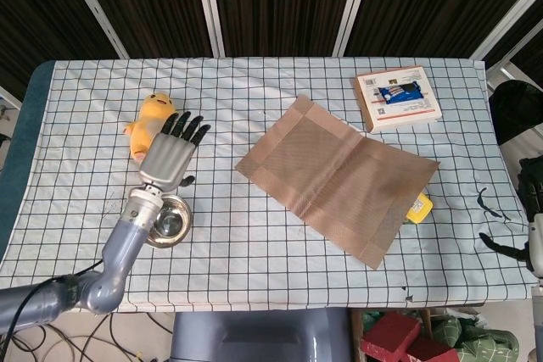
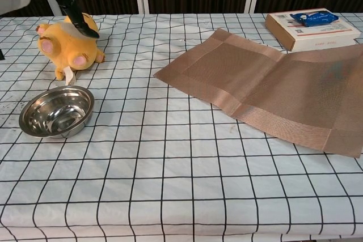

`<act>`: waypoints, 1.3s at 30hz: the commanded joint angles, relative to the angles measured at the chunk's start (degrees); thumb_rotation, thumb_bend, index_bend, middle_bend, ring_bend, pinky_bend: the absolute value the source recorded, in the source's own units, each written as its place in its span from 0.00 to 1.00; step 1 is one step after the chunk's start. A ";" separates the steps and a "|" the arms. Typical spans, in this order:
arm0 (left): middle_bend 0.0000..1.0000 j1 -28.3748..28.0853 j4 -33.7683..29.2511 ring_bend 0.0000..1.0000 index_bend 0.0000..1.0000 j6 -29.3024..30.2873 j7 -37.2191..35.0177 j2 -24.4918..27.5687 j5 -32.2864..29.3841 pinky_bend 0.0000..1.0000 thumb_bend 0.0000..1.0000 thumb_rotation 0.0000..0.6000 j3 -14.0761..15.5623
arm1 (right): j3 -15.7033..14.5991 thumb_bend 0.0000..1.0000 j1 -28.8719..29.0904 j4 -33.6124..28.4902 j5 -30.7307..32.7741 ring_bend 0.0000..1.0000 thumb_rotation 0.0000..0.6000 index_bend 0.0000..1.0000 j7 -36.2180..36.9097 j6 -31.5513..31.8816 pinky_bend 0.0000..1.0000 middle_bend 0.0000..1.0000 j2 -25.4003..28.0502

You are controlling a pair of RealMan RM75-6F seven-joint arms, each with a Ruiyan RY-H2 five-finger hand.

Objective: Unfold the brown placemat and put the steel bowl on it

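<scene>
Brown placemat (image 1: 338,176) lies unfolded, so step one looks done. Steel bowl (image 1: 166,220) sits left of the placemat, well apart; left hand (image 1: 170,155) hovers over it, fingers spread, holding nothing. Right hand (image 1: 532,235) barely shows right of the placemat; can't tell its state.

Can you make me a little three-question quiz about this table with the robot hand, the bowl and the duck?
1. True or false: the steel bowl sits on the brown placemat.
2. Which hand is above the table: A) left hand, B) right hand?
3. Fill in: the placemat lies ____ (folded/unfolded).

Key: 1 false, it rests on the checked cloth near the yellow plush duck. 2 A. 3 unfolded.
</scene>
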 commanded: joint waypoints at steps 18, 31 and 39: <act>0.10 -15.15 23.98 0.01 0.10 -3.82 10.95 -17.99 -16.59 0.10 0.10 1.00 1.67 | 1.54 0.08 -0.87 -0.01 -0.53 0.01 1.00 0.00 3.96 -2.33 0.19 0.00 0.60; 0.11 -20.71 40.61 0.03 0.12 -7.68 9.93 -27.12 -18.47 0.10 0.10 1.00 0.85 | 2.38 0.09 -1.33 -0.01 -0.56 0.01 1.00 0.00 5.27 -3.35 0.19 0.00 0.74; 0.13 -22.48 46.82 0.03 0.13 -10.02 9.48 -30.58 -18.60 0.12 0.10 1.00 0.55 | 2.68 0.09 -1.50 0.07 -0.70 0.01 1.00 0.00 6.02 -3.82 0.19 0.00 0.81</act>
